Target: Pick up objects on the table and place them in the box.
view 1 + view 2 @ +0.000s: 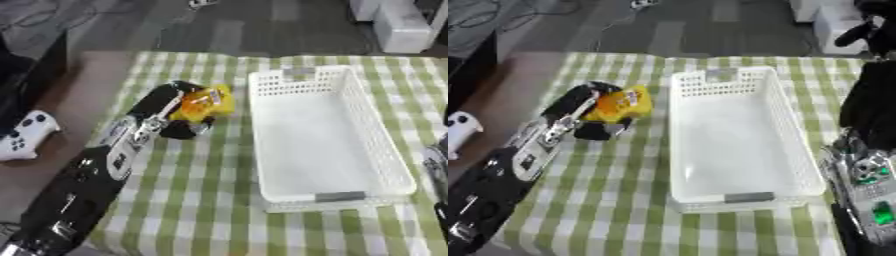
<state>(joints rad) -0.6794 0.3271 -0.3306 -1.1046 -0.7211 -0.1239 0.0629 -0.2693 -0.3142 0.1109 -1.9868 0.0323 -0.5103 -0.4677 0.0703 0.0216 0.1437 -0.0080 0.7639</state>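
Even, bright indoor light; whole picture soft, blurred; white basket [367,130] slightly overexposed; faint shadows left of it.

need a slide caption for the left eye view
Left hand curled around a yellow-orange packet beside the empty white plastic basket.

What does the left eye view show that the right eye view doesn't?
Only the left eye view shows the whole white controller beside the table. Only the right eye view shows the right arm with its green lights, and a black shape above it. Both show the left robot hand curled around the yellow packet, just left of the empty white basket.
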